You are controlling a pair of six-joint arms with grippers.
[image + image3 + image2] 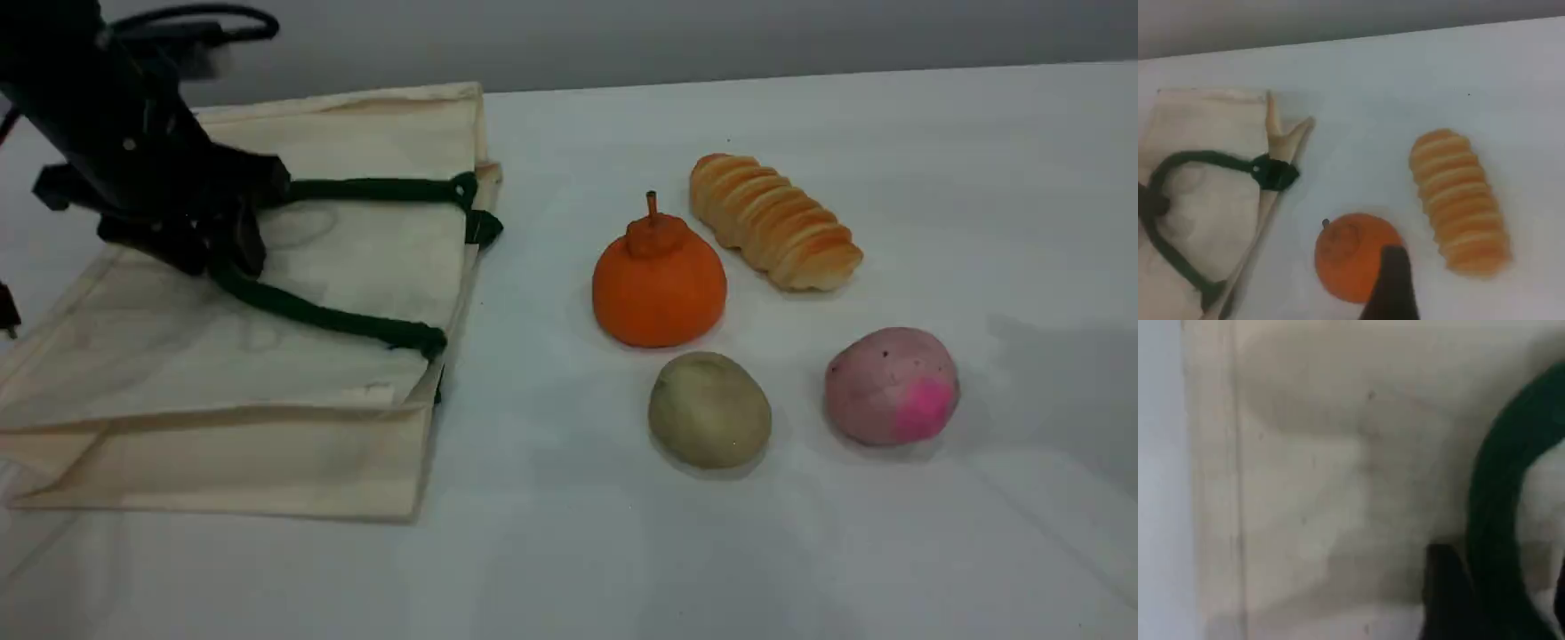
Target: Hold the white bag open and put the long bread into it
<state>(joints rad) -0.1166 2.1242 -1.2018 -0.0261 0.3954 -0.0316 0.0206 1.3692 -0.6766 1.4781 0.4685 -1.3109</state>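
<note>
Bread (773,222) sits untouched on the table (933,551), far right of centre, just behind the orange fruit (659,284), with a beige lump (709,409) and a pink one (892,385) nearer the camera, so nothing has gone in yet. White bag (267,373) lies flat on its side at the left, mouth facing the food and looking closed, so the opening job is only beginning and the loading is all to come. Up at the bag's far side, the left gripper (233,253) is down at the bend of the green handle (329,316), its arm slanting in from the top-left corner; its own camera shows the rope running right beside a dark fingertip (1445,593), but whether the fingers have actually pinched that rope I cannot tell, they look only partly spread. Over to the right gripper (1391,287): it hangs above the fruit with nothing in it, its fingers evidently closed together, the long bread just off to its side.
</note>
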